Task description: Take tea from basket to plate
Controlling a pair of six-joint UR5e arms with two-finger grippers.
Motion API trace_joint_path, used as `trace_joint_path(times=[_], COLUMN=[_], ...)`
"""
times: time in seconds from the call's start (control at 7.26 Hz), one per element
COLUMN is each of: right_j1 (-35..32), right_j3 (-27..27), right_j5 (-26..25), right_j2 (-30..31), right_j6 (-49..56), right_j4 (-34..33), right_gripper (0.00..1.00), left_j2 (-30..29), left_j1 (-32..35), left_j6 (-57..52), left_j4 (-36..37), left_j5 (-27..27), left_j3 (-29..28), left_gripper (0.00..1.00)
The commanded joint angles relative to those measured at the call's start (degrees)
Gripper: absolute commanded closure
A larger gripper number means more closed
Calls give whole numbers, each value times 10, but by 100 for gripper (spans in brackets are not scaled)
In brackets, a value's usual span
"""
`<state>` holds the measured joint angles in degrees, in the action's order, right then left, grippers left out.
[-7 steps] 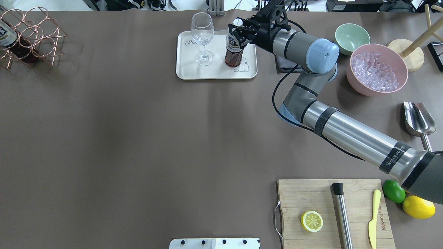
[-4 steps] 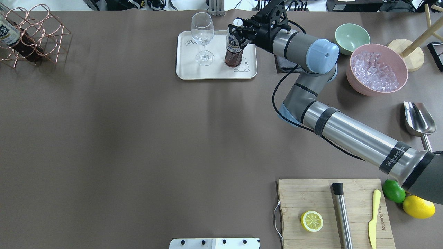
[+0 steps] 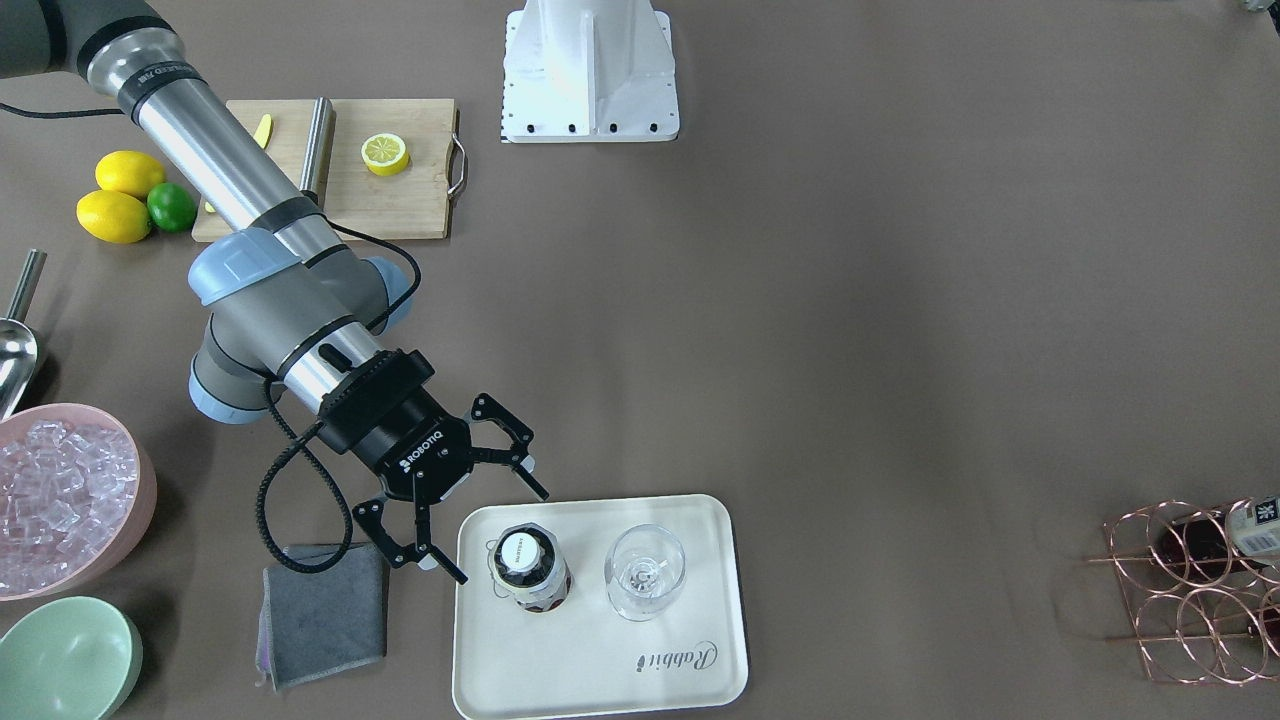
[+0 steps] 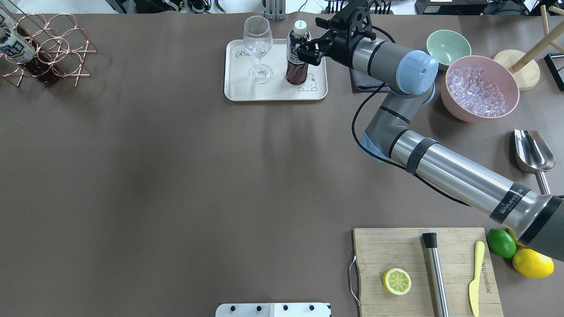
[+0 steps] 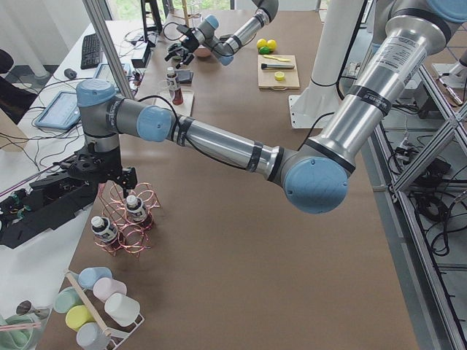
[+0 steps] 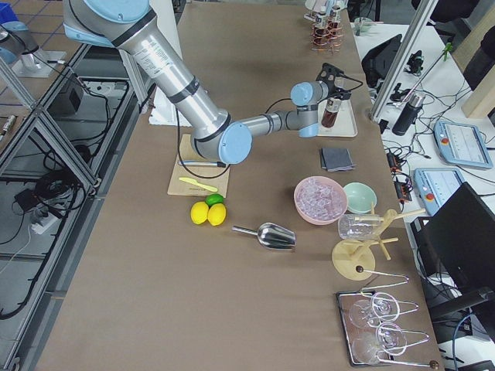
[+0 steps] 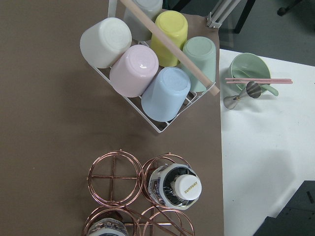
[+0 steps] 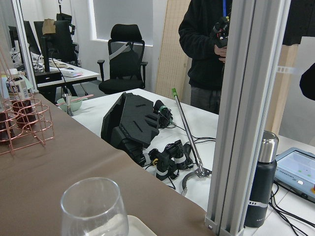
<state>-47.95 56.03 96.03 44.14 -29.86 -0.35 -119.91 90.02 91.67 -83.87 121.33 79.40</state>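
- The tea bottle [image 4: 297, 59] stands upright on the Rabbit tray [image 4: 275, 92], midway along the worktop's edge farthest from the robot, just beside a stemmed wine glass [image 4: 257, 48].
- The right claw [image 3: 498, 536] is spread wide next to the bottle and does not touch it.
- The copper wire rack [image 4: 53, 57] sits at the far left corner with two bottles [image 5: 104, 228] in it.
- The left claw [image 5: 93, 169] hangs over the rack, spread wide.

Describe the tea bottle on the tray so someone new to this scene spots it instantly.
Find the cream tray near the table edge farthest from the robot. Two things stand on it: a clear stemmed glass and, beside it, the tea bottle. Only it there is dark red-brown with a white cap.
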Motion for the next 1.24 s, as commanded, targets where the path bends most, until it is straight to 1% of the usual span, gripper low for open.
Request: trace_joint_path(times=[0.0, 0.14, 0.28, 0.41, 0.55, 0.69, 0.83, 0.96, 1.1], right_j1=[-82, -100, -126, -147, -157, -157, -161, -163, -171], right_j3=[78, 117, 126, 136, 168, 237, 292, 371, 426], right_j5=[181, 248, 300, 333, 373, 376, 385, 385, 385], right_j2=[9, 25, 24, 27, 51, 109, 177, 252, 299], right_j6=[6, 7, 11, 14, 14, 12, 8, 12, 31], right_j4=[-126, -212, -261, -322, -387, -429, -479, -583, -662], right_gripper=[0, 0, 0, 0, 0, 0, 0, 0, 0], left_j2=[136, 186, 221, 264, 313, 365, 399, 429, 454], left_j1=[17, 17, 17, 17, 17, 17, 17, 15, 18], left_j6=[-190, -206, -212, -229, -287, -342, -430, -535, -641], left_j4=[24, 22, 23, 21, 22, 15, 15, 1, -40], left_j5=[47, 48, 52, 101, 132, 134, 135, 134, 134], left_j3=[147, 213, 272, 324, 372, 399, 405, 385, 339], left_gripper=[3, 3, 4, 5, 15, 12, 9, 4, 4])
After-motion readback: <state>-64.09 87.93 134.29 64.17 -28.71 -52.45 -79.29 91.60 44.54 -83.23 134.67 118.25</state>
